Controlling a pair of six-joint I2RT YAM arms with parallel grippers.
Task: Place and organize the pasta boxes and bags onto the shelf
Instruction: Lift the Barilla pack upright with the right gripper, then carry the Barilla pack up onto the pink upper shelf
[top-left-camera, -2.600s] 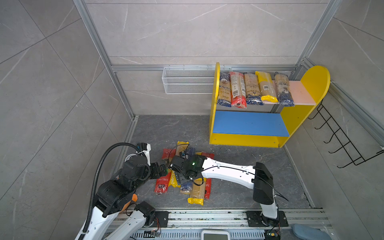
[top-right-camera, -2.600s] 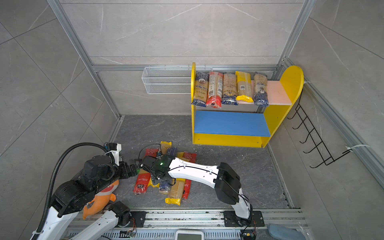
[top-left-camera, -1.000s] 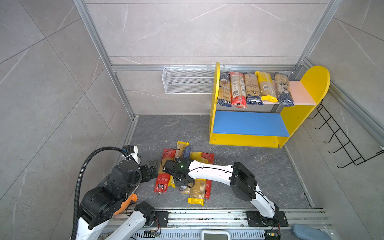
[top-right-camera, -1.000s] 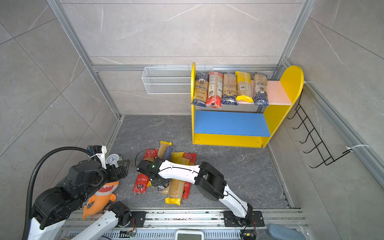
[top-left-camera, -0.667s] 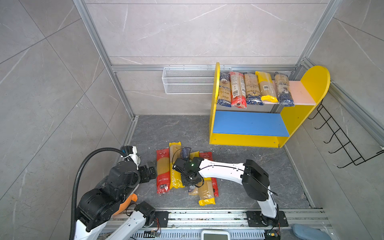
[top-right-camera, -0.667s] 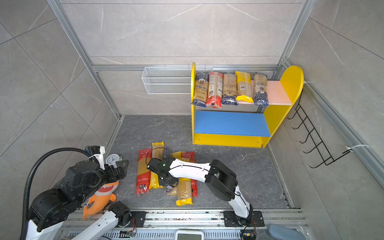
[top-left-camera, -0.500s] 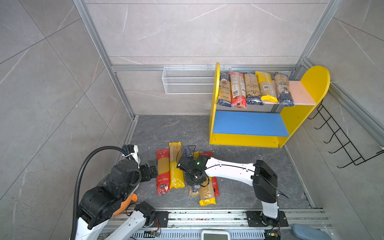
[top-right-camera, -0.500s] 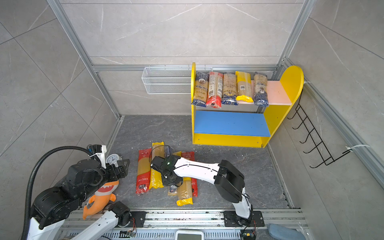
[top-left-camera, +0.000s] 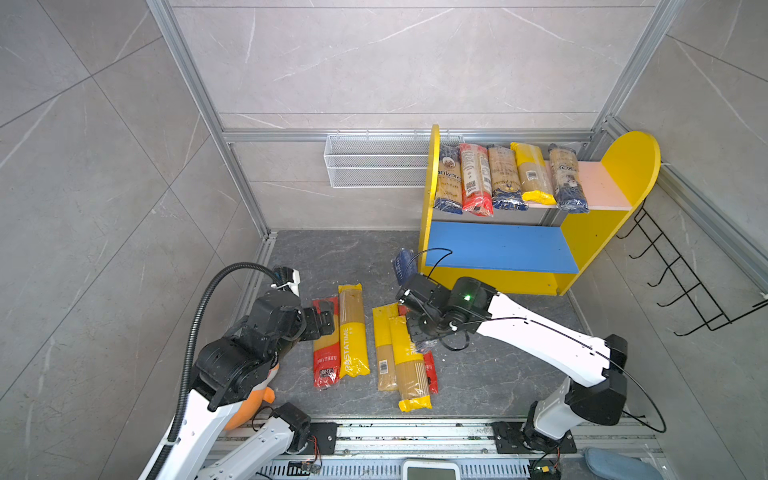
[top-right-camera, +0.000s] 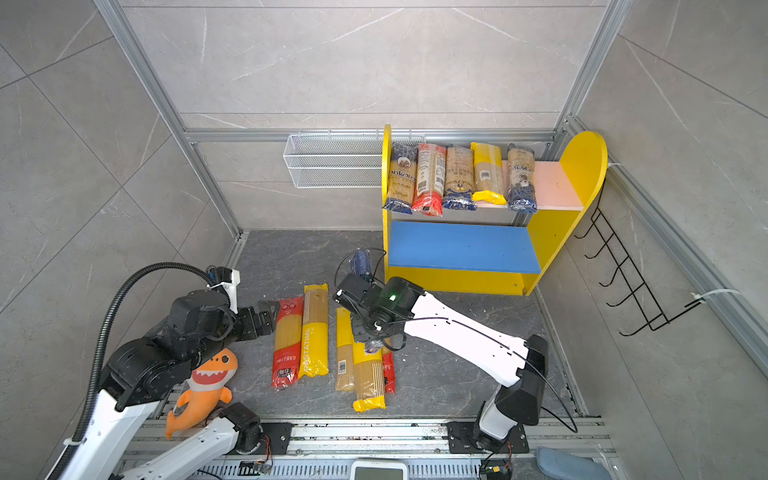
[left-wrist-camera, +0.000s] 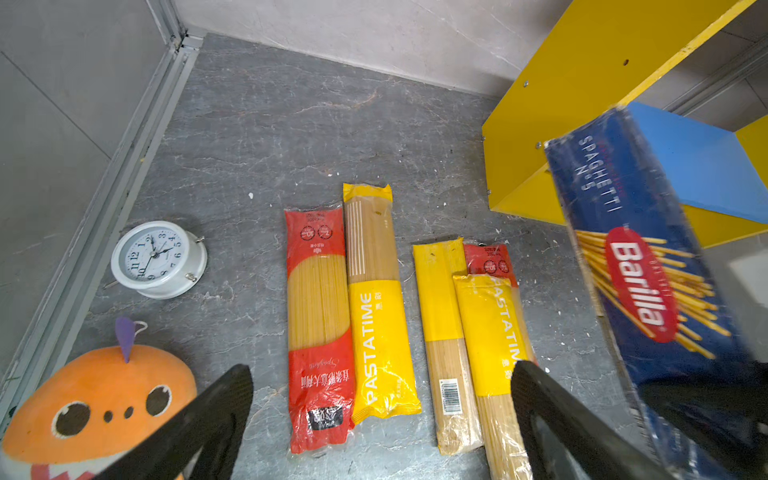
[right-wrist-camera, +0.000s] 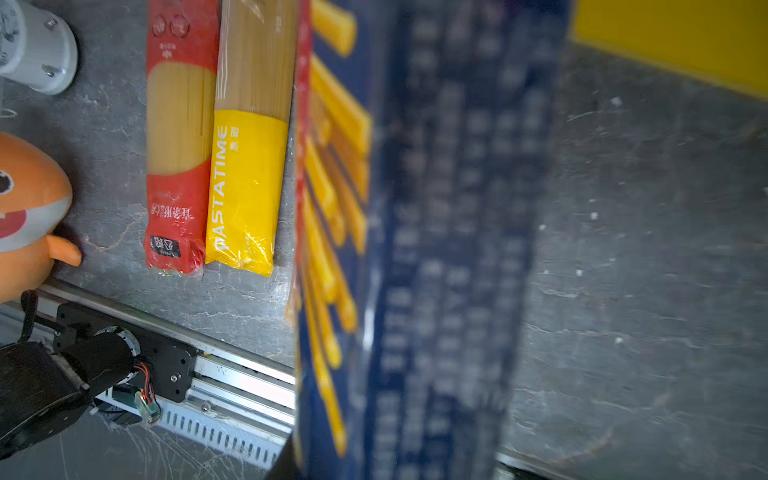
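Dark blue card marks the Barilla box (left-wrist-camera: 640, 270). It is off the floor and steeply tilted, clasped near its lower end by the right gripper (top-left-camera: 417, 328), whose jaws are drawn in narrow on it. In both top views only the box's upper end shows past the wrist, just beside the left yellow side panel of the shelf (top-left-camera: 615, 166); whether it touches the panel I cannot tell.

From the middle of the floor the shelf stands at 2 o'clock, against the back wall. Its pink upper board carries five spaghetti packs (top-left-camera: 505, 178) side by side, their near ends overhanging the front edge. The blue lower board (top-left-camera: 498, 247) sits beneath.

At 8 o'clock of the floor the left gripper (top-left-camera: 326, 320) hovers with jaws spread wide, holding nothing, near the far end of a red-ended bag (top-left-camera: 325, 353). That bag and a yellow PASTATIME bag (top-left-camera: 353, 332) lie touching, long sides together, running 12 to 6. At their 3 o'clock, across a strip of bare floor, lies a yellow-topped bag (top-left-camera: 383, 353). A second PASTATIME bag (top-left-camera: 409, 365) rests partly over it and over another red bag (top-left-camera: 433, 370).

A white alarm clock (left-wrist-camera: 158, 259) and an orange shark plush (top-right-camera: 205, 382) sit at 8 o'clock by the left arm. A wire basket (top-left-camera: 374, 166) hangs at 12 o'clock and a black hook rack (top-left-camera: 685, 291) at 3 o'clock
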